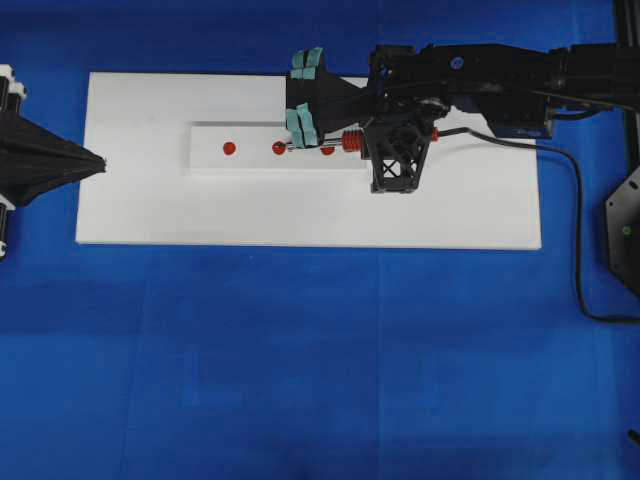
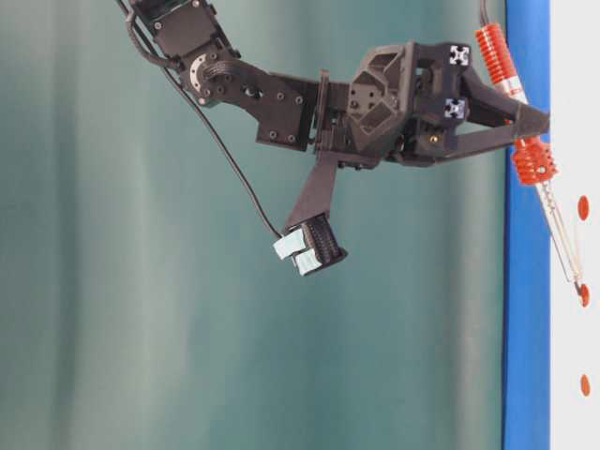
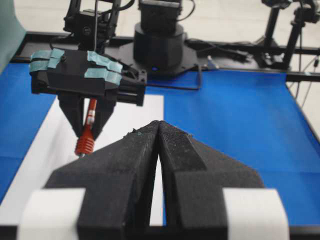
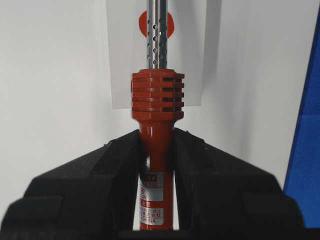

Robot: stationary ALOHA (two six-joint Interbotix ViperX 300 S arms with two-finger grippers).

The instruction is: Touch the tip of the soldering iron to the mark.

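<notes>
1. Right now your right gripper (image 4: 156, 150) has its jaws clamped on the red-orange handle of the soldering iron (image 4: 156, 115), just behind the ribbed collar.
2. From overhead, you see the right gripper (image 1: 352, 141) reaching in from the right, over the white board (image 1: 300, 215) that lies on the blue counter (image 1: 320, 370).
3. Your iron lies along the raised white block (image 1: 260, 160), its silver shaft pointing left across the row of three red dots.
4. The shaft passes over the right-end dot (image 1: 327, 151), and the tip sits at the mark (image 1: 279, 148), the middle dot; you cannot tell from above whether they touch.
5. The table-level view shows the iron (image 2: 534, 164) slanted toward the white surface, its dark tip right at the mark (image 2: 584, 294), touching or all but touching.
6. The left-end dot (image 1: 229, 148) lies apart from the tip.
7. The black cord (image 1: 577, 250) trails off the handle end to the right, across the board and onto the blue counter.
8. Your left gripper (image 3: 158, 125) has its jaws pressed together with nothing between them.
9. Overhead, the left gripper (image 1: 100, 163) hangs at the board's left edge, well apart from the block.
</notes>
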